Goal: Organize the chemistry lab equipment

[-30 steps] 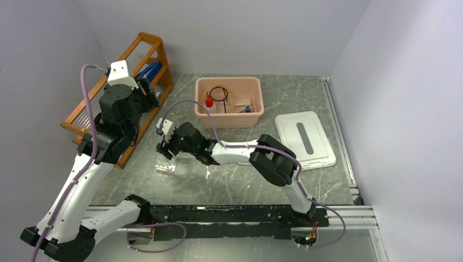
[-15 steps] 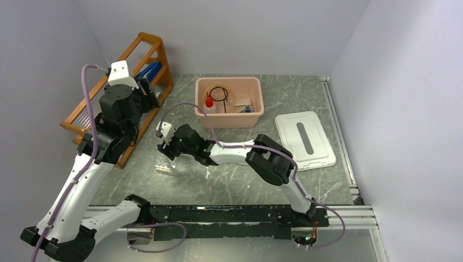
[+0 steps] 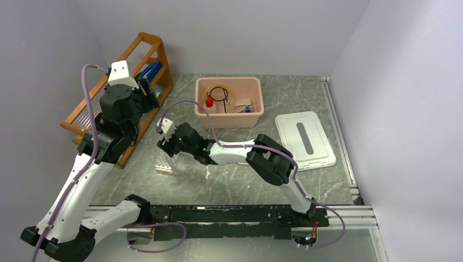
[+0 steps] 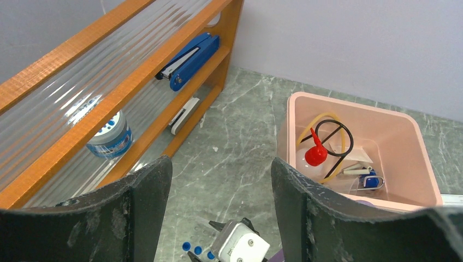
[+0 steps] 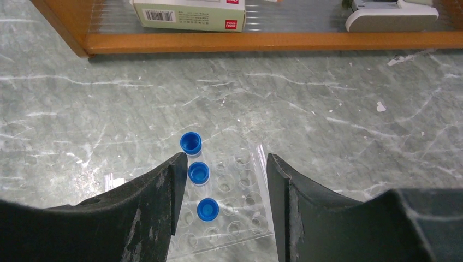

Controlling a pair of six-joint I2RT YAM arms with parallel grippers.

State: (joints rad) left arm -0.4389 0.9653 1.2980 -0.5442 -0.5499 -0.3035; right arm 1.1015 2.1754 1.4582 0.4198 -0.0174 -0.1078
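From above, the left gripper (image 3: pixel 146 91) hangs raised beside the wooden rack (image 3: pixel 150 41) at the left edge of the bench (image 3: pixel 240 177). The right gripper (image 3: pixel 164 147) points nearly level just above the tube rack (image 3: pixel 163 169), which lies on the bench near the wooden rack. The pink bin (image 3: pixel 229 119) stands further back with the wire ring (image 3: pixel 219 94) and squeeze bottle (image 3: pixel 208 102) inside. A white lid (image 3: pixel 304 140) lies close by to its right. In the left wrist view, the left gripper stands wide, with nothing between its fingers. Beyond it, the bin holds the red-capped bottle upright and overlapping the ring; whether the ring goes around it I cannot tell. Amber tubing (image 4: pixel 312 120) curls behind them, and small pieces, one blue (image 4: pixel 371 180), lie to the right. The wooden rack's shelves carry a blue stapler (image 4: pixel 188 54), a white stapler (image 4: pixel 183 114) and a round tub (image 4: pixel 112 136). In the right wrist view, the right gripper is partly spread, its fingers flanking the tube rack below; whether they touch it I cannot tell. Three blue-capped tubes (image 5: pixel 198 172) sit along the tube rack's left side. Behind, the wooden rack's bottom shelf holds a box (image 5: pixel 188 13) and the white stapler.
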